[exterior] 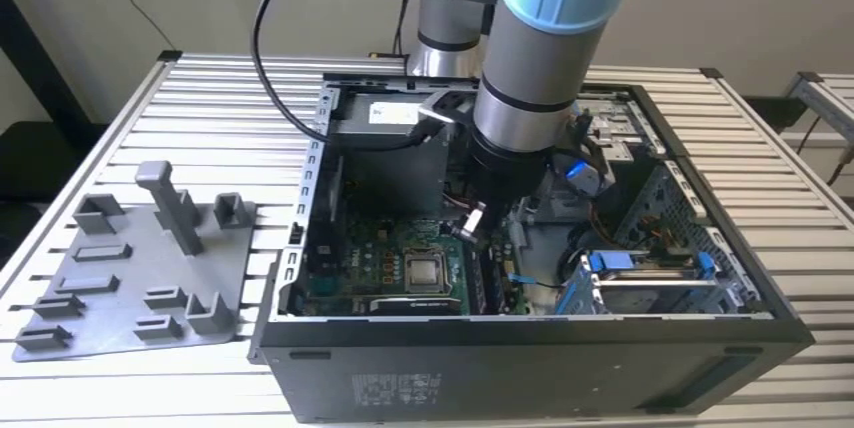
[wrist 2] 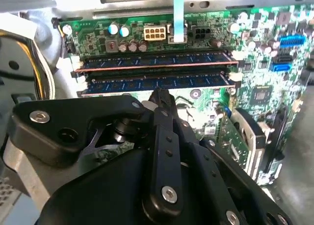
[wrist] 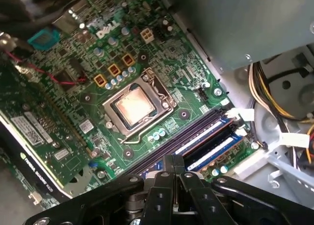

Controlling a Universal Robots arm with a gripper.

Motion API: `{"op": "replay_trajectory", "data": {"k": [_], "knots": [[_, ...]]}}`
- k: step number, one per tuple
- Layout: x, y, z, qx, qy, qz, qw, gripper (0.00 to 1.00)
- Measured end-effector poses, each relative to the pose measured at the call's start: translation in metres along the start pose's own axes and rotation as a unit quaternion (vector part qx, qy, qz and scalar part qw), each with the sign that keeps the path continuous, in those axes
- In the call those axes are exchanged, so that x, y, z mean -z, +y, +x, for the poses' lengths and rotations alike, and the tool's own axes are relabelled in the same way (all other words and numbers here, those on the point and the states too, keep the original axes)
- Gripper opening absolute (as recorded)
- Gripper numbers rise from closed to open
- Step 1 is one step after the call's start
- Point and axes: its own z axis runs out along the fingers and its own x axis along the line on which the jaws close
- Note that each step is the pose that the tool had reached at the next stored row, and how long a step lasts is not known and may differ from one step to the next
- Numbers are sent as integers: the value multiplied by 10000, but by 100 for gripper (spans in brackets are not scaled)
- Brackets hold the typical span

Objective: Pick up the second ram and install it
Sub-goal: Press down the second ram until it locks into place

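Note:
In both wrist views, two long dark strips stand side by side in sockets on the green motherboard (wrist 2: 255,63). The strip nearer my fingertips, the second ram (wrist 2: 196,80) (wrist: 201,135), lies level in its socket. The other strip (wrist 2: 157,61) (wrist: 218,149) sits just beyond it. My black gripper (wrist 2: 159,94) (wrist: 172,159) is shut, its tips together with nothing between them, right at the second ram's long edge. Whether the tips touch it I cannot tell. In the exterior view the gripper (exterior: 475,226) reaches down into the open computer case (exterior: 534,358), over the motherboard (exterior: 380,268).
The silver processor (wrist: 131,107) (exterior: 427,270) lies beside the sockets. A grey power-supply box (exterior: 387,118) fills the case's back corner, with yellow cables (wrist: 274,87) nearby. A grey plastic tray (exterior: 134,278) with upright pegs lies on the slatted table at the exterior view's left.

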Motion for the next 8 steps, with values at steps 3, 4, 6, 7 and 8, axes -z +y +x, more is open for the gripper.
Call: {"op": "replay_trajectory", "data": {"k": [3, 4, 6, 7, 8], "knots": [[0, 0, 0, 239, -13, 9, 9997, 11], [-1, 0, 0, 317, -18, 13, 9995, 11], [-1, 0, 0, 479, -30, 23, 9988, 11], [-2, 0, 0, 556, -37, 27, 9984, 11], [-3, 0, 0, 636, -43, 30, 9980, 11]]}}
